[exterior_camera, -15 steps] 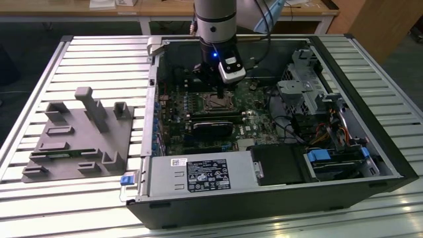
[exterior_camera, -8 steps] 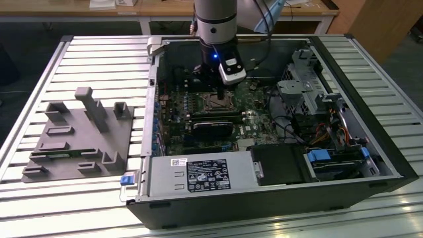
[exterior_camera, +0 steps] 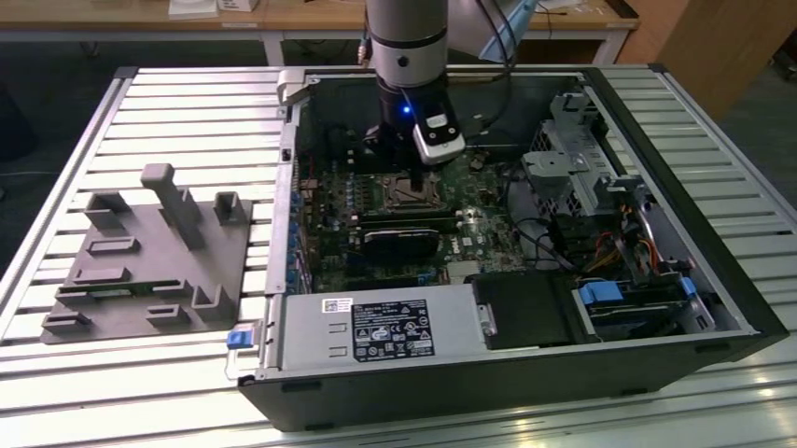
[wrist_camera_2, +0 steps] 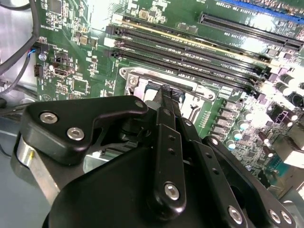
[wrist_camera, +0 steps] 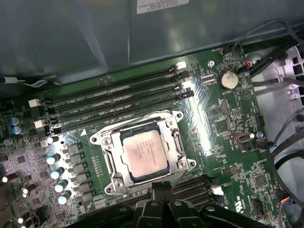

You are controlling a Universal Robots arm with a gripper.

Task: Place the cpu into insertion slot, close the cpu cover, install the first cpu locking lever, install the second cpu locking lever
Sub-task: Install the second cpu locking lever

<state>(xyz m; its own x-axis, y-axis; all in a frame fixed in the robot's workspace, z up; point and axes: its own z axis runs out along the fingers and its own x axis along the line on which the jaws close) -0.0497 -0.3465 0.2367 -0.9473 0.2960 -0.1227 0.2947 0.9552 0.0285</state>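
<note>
Hovering claw [wrist_camera: 160, 190] narrowed, empty, over cpu [wrist_camera: 144, 154] in insertion slot [wrist_camera: 176, 142], memory slots [wrist_camera: 118, 102] beside.

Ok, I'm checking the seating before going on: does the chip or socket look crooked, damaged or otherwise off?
Nothing stands out. The small pale grey square cpu lies flat and square inside the silvery-rimmed insertion slot, its frame lying level around it. The black hand sits at the slot's edge.

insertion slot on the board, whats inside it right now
In the first wrist view the cpu lies inside the insertion slot, pale metal face up, framed by the silvery rim. Anything beneath the chip is covered.
</note>
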